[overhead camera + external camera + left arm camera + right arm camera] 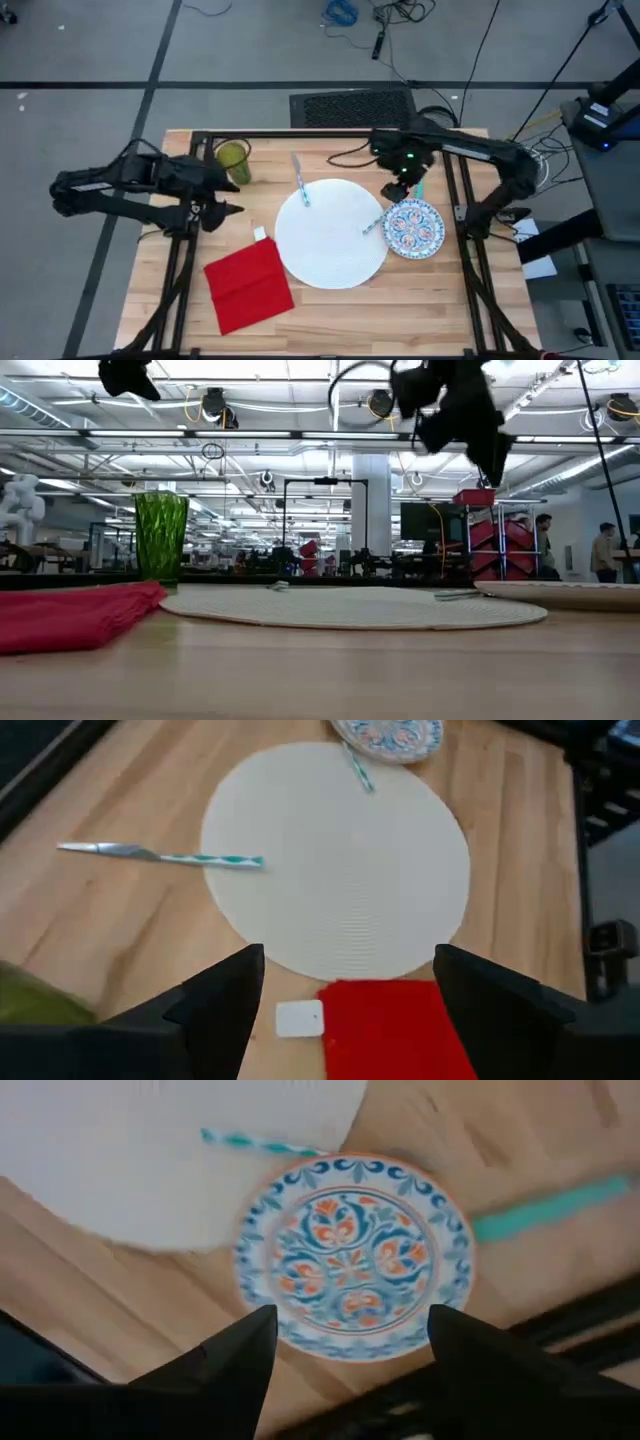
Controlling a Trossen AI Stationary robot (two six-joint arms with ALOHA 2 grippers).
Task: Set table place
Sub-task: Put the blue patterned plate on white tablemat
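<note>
Hovering right of centre in the high view, the right gripper (398, 190), jaws spread and empty, hangs over the small blue-patterned plate (413, 228); the left gripper (225, 197), jaws spread, waits at left above the pale wooden tabletop (420, 300).

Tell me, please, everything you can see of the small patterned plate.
The small patterned plate is round, white and glazed-looking, with blue scrollwork, orange floral motifs and a thin orange rim. It lies flat and empty on the table, beside the large white round placemat on the right arm's side. A teal-striped utensil reaches from the white placemat to its edge. The right gripper hovers open above it.
</note>
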